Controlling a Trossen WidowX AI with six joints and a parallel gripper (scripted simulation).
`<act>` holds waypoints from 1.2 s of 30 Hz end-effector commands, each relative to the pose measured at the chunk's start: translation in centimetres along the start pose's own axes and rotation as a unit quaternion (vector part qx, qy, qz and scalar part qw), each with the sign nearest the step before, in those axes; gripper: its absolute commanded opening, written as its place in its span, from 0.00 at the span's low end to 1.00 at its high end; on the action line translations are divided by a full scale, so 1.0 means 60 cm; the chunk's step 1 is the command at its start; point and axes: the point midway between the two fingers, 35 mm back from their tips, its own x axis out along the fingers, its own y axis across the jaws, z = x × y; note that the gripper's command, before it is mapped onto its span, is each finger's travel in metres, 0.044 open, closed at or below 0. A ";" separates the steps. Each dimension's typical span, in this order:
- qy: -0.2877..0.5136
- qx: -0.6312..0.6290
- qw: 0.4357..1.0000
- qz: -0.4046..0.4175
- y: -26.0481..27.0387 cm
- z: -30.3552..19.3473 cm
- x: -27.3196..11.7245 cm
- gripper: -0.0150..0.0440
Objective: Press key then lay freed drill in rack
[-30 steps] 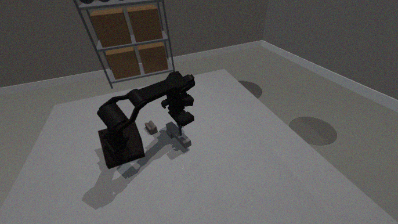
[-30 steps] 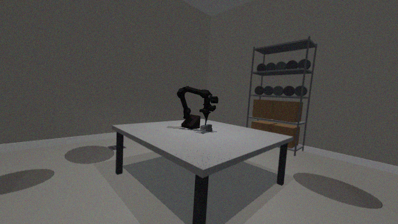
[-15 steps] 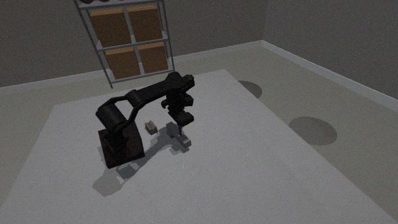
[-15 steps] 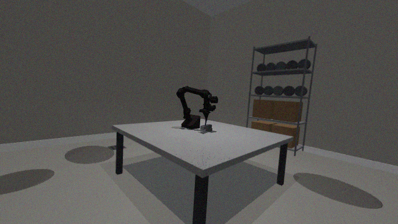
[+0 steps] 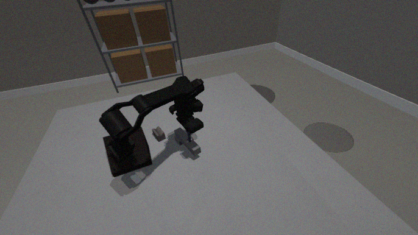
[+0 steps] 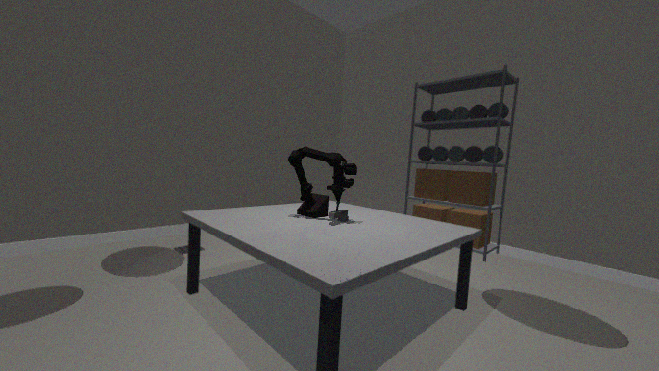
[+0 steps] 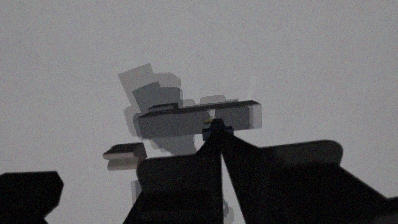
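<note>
A long grey block assembly stands on the table, with a taller part at one end in the top view. A small yellow mark shows on it in the wrist view. My gripper is shut and empty, pointing down with its tips at the assembly's side. Contact cannot be told. A dark blue piece shows right at the tips. The drill and key cannot be told apart in this dim light. A small brownish notched block, possibly the rack, stands apart, nearer the arm's base.
The arm's base stands on the white table. A pale small object lies beside the base, in shadow. A shelf unit with boxes stands beyond the table.
</note>
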 end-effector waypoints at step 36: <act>0.023 -0.002 1.000 -0.005 -0.001 0.003 -0.086 0.83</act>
